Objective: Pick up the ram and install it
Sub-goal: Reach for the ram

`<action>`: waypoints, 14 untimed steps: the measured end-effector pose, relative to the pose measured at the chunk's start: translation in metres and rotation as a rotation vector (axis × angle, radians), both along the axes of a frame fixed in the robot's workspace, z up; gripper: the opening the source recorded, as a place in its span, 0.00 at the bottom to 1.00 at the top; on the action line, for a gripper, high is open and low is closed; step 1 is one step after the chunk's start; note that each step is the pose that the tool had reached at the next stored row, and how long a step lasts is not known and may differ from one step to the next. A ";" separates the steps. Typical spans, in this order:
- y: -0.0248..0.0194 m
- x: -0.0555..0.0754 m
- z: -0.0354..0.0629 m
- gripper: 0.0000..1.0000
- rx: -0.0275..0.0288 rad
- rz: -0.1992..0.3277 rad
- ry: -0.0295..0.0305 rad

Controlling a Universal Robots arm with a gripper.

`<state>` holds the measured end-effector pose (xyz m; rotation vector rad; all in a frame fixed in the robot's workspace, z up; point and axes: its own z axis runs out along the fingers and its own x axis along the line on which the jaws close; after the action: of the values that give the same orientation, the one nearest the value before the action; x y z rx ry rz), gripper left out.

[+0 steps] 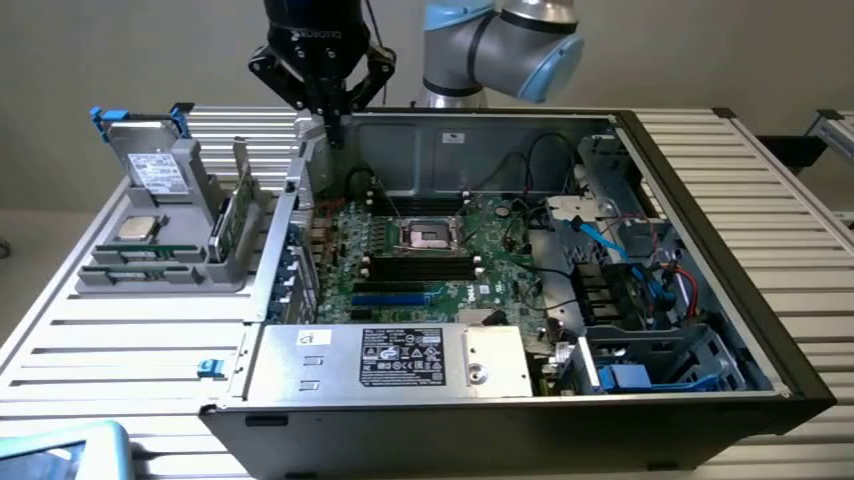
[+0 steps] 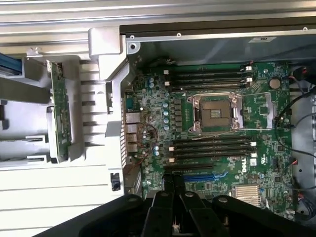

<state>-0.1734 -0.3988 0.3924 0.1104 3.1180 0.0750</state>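
Silver slatted aluminium table [image 1: 134, 340] fills the scene, with a pale wall behind it.

Near the table's edge on the exterior view's left sits a grey plastic parts holder [image 1: 160, 272]. A silver hard drive with a white label [image 1: 158, 170] leans upright in it. A small square silver processor chip [image 1: 138, 228] lies flat in front of the drive.

The ram [image 1: 227, 225] – a long, thin green circuit-board stick – stands on its long edge in a slot on the side of the holder that faces the computer. In the wrist view the ram [image 2: 60, 113] appears as a narrow green strip held in that grey slot, well apart from the gripper.

A black two-finger gripper [image 1: 334, 128] hangs from the grey and light-blue robot arm [image 1: 501, 40]. It is above the far corner of the open black desktop computer case [image 1: 747, 300], just beside the holder. Its fingers point down and are pressed together. In the wrist view the gripper [image 2: 173, 185] has its tips closed against each other with nothing between them.

The case takes up the middle of the table and stops short of the table's edge on the exterior view's right. On its floor lies a large green motherboard [image 1: 507, 250] with an empty square metal processor socket [image 1: 430, 236]. The wrist view shows long black memory slots [image 2: 212, 145] running on both sides of that socket [image 2: 216, 112].

A silver power supply box with a black label [image 1: 387, 358] lies along the case's near wall. Black, red and blue cables [image 1: 627, 250] cluster on the case's side at the exterior view's right.
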 end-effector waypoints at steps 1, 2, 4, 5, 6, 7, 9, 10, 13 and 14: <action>0.0000 -0.004 -0.0001 0.11 0.0000 0.000 0.0000; 0.0000 -0.009 -0.0001 0.11 0.0000 0.000 0.0000; 0.0000 -0.018 -0.0002 0.11 0.0000 0.000 0.0000; 0.0000 -0.023 -0.0002 0.11 0.0000 0.000 0.0000; 0.0000 -0.027 -0.0003 0.11 0.0001 0.000 0.0000; 0.0000 -0.032 -0.0003 0.11 0.0000 0.000 0.0000; 0.0000 -0.041 -0.0004 0.11 0.0000 0.000 0.0000; 0.0000 -0.045 -0.0005 0.11 0.0000 0.000 0.0000; 0.0000 -0.059 -0.0008 0.11 0.0000 0.000 0.0000; 0.0000 -0.064 -0.0009 0.11 0.0000 0.000 0.0000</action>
<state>-0.2371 -0.3988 0.3915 0.1103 3.1180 0.0750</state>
